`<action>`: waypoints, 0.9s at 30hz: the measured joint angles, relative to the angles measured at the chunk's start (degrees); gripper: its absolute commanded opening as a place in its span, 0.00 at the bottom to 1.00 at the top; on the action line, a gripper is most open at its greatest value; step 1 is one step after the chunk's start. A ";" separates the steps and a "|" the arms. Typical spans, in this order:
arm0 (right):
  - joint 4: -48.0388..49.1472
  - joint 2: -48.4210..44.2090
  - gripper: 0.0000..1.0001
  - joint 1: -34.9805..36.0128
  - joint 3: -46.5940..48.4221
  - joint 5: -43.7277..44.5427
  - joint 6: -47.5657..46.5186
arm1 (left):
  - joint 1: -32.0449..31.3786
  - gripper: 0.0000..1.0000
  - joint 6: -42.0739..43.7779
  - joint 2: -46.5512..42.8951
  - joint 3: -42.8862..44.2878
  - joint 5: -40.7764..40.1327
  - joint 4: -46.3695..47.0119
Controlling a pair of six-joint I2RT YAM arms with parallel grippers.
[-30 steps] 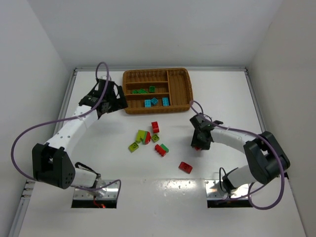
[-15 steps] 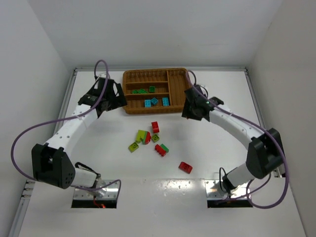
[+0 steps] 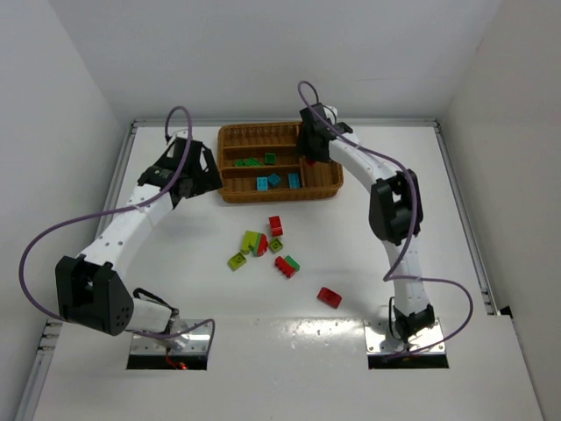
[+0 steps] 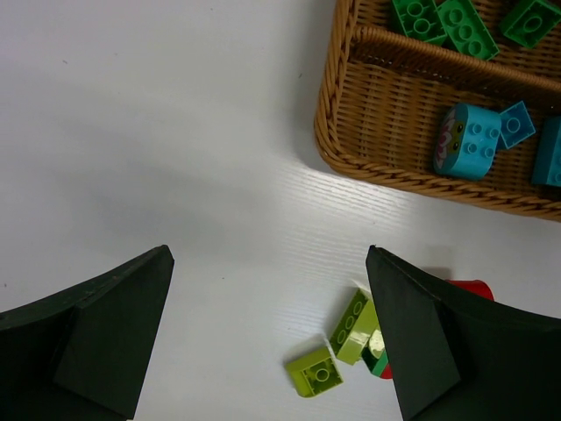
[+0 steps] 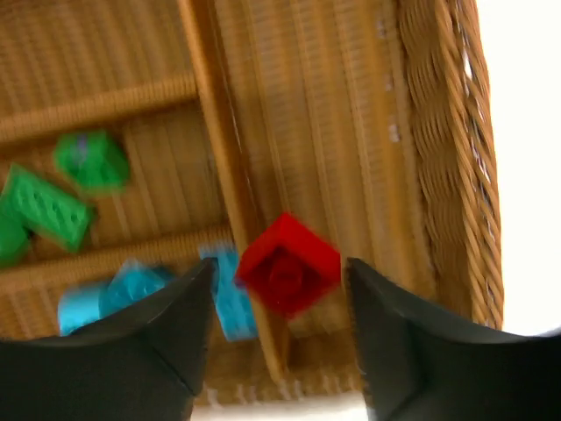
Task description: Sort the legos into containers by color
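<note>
The brown wicker tray (image 3: 232,193) stands at the table's back. Dark green legos (image 3: 254,161) lie in its middle slot and cyan legos (image 3: 276,181) in its near slot. My right gripper (image 3: 311,145) is over the tray by the upright slot. In the blurred right wrist view it (image 5: 280,263) is open, and a red lego (image 5: 287,263) sits loose between the fingers above the divider wall. My left gripper (image 3: 188,175) is open and empty left of the tray. It (image 4: 267,263) hangs over bare table, with two lime legos (image 4: 359,326) just below.
Loose legos lie mid-table: red ones (image 3: 275,225) (image 3: 284,266) (image 3: 329,297), lime ones (image 3: 252,239) (image 3: 237,260) and a green one (image 3: 291,261). White walls close in the table on three sides. The tray's corner (image 4: 351,132) shows in the left wrist view.
My right arm swung from the table's right side up to the tray, carrying a red lego, and its fingers now stand apart from it. The left arm has not moved.
</note>
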 measured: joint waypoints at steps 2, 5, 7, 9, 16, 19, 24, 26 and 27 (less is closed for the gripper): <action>-0.44 3.63 0.71 -0.44 4.39 0.04 -0.59 | 0.00 0.99 0.02 0.00 0.00 -0.17 -0.35; -1.27 2.58 0.71 -0.94 2.58 0.55 -1.22 | 0.00 0.99 0.02 0.00 0.02 -0.35 -0.66; -0.42 -2.38 0.70 -0.87 -4.83 1.09 -1.53 | 0.00 0.99 0.00 0.00 0.02 -0.42 -0.74; 1.49 -10.51 0.70 -0.57 -16.35 1.18 -2.14 | 0.00 0.99 0.02 0.00 0.02 -0.50 -0.79; 2.25 -42.77 0.88 1.88 -51.84 -6.71 -2.23 | 0.00 0.99 0.28 -0.02 0.07 -0.44 -0.92; 0.98 -50.86 0.93 4.44 -62.27 -13.55 -1.27 | 0.00 0.99 0.39 -0.02 0.07 -0.31 -0.66; -1.46 -55.47 0.96 9.25 -70.82 -21.66 -1.03 | 0.00 0.99 0.46 -0.02 0.04 0.02 0.02; -1.42 -55.65 0.96 11.58 -72.72 -23.69 -1.09 | 0.00 0.99 0.46 -0.02 0.04 0.13 0.20; -1.33 -55.65 0.96 12.79 -73.64 -24.59 -1.16 | 0.00 0.99 0.46 -0.02 0.04 0.22 0.26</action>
